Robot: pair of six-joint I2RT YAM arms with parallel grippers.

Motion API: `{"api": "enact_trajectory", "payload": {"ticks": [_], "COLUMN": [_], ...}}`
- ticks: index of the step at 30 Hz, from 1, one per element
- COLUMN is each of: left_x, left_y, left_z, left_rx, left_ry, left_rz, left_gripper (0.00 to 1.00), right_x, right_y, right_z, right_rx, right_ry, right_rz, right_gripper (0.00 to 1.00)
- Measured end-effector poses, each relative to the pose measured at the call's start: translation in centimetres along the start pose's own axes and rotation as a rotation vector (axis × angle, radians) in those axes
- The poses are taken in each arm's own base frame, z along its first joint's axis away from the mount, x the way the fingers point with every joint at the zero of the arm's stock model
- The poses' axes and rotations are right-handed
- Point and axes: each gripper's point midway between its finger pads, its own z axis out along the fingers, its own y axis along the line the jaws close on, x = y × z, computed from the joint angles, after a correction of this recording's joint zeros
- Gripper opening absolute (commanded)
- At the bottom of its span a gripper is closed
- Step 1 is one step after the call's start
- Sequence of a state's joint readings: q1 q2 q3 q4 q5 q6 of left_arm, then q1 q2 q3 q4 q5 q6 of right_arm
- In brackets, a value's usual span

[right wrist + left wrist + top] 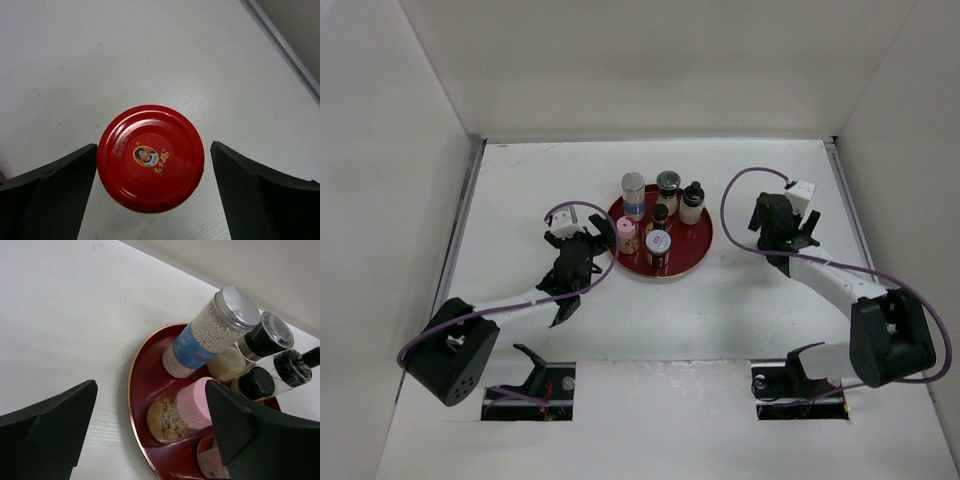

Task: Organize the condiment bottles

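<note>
1. Bottles (667, 185): six stand upright and close together on a round red tray (692, 252), at the middle of the white table (520, 200), a little toward its far side.
2. Along the tray's far side, from left to right, are a tall grey-capped jar (633, 195) of white beads with a blue label, a dark shaker (667, 186), and a black-capped bottle (692, 203) with pale contents.
3. Nearer you, a pink-capped jar (626, 235) sits at the tray's left edge. A white-capped jar (658, 247) is at its near edge, and a small dark bottle (660, 215) is in the middle.
4. A seventh, the red-capped jar (150, 157), stands alone on the bare table to the right of the tray, well apart from it. In the top view your right arm hides it.
5. Your right gripper (775, 225) hangs directly over that jar. Its fingers are spread wide, one on each side of the red cap, and they hold nothing.
6. Your left gripper (590, 243) sits just left of the tray and points at the pink-capped jar. Its fingers are also spread wide and hold nothing, with the jar just beyond the fingertips.
</note>
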State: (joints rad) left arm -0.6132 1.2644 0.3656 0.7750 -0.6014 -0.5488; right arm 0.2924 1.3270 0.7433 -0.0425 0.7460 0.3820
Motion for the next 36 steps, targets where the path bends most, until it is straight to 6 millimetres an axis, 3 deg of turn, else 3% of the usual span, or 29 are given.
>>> {"api": "enact_trajectory", "payload": {"ticks": [3,7,10,14,18,20,22,25,31,34,36], "left_x": [0.1,0.1,0.1,0.1,0.0,-0.1,-0.2,-0.5,-1.4,-1.9,-2.1], "left_y": [-0.1,-0.1,-0.1,-0.1,0.0,0.1,0.3,0.8,2.7,3.1,3.2], "left_z": [0.0,-0.1,-0.1,0.0,0.0,0.0,0.1,0.2,0.5,0.5,0.6], "left_rx": [0.003,0.004,0.004,0.003,0.001,-0.005,-0.015,-0.036,-0.099,-0.111,-0.114], "left_ry": [0.002,0.002,0.002,0.002,0.001,-0.003,-0.009,-0.021,-0.054,-0.07,-0.075], "left_rz": [-0.001,-0.002,-0.002,-0.001,-0.001,-0.002,-0.002,-0.002,-0.006,-0.013,-0.016], "left_gripper": [0.9,0.9,0.9,0.9,0.93,1.0,1.0,1.0,1.0,1.0,1.0], "right_x": [0.9,1.3,1.1,0.0,-1.6,-1.8,-1.3,0.3,4.6,4.4,4.3], "right_y": [0.1,0.5,1.0,2.9,8.0,10.8,13.0,15.4,18.2,19.5,20.1], "right_z": [1.0,1.6,1.3,-1.6,-7.1,-9.5,-11.0,-11.5,-9.6,-9.3,-9.1], "right_rx": [-0.006,-0.023,-0.047,-0.138,-0.346,-0.451,-0.522,-0.582,-0.601,-0.616,-0.623], "right_ry": [0.034,0.046,0.041,-0.001,-0.073,-0.088,-0.086,-0.067,-0.001,-0.015,-0.025], "right_rz": [0.007,0.024,0.033,-0.011,-0.042,-0.057,-0.075,-0.115,-0.221,-0.222,-0.219], "right_gripper": [0.86,0.57,0.47,0.46,0.48,0.48,0.49,0.49,0.5,0.52,0.64]}}
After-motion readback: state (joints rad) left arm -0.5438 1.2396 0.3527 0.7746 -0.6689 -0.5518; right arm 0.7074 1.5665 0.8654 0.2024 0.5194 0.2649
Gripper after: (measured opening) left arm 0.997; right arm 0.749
